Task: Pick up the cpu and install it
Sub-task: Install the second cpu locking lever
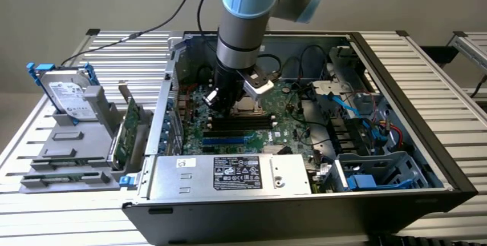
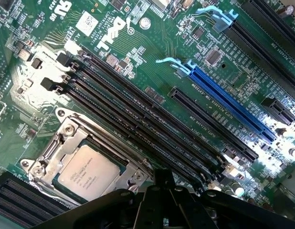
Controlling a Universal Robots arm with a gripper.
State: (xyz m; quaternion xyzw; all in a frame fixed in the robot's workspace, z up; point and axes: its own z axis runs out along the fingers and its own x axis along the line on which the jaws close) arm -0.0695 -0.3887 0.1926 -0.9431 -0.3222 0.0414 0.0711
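The arm reaches down into the open computer case point(image 1: 396, 80), with the gripper point(image 1: 228, 99) low over the green motherboard point(image 1: 285, 123). The jaws are fully closed and nothing is seen between them; in the wrist view the dark gripper body point(image 2: 162, 205) is empty. The cpu point(image 2: 88, 171) sits flat in its socket, framed by the silver metal retention bracket point(image 2: 61, 143), just beside the row of black memory slots point(image 2: 138, 129). In the exterior view the cpu point(image 1: 247, 107) lies just beside the gripper, though whether the two touch is hard to judge from that angle. A blue expansion slot point(image 2: 228, 105) runs parallel to the memory slots. Outside the case, toward the exterior view's left, a hard drive point(image 1: 68, 95) stands in a grey holder point(image 1: 72, 143) beside a green circuit card point(image 1: 125, 129).
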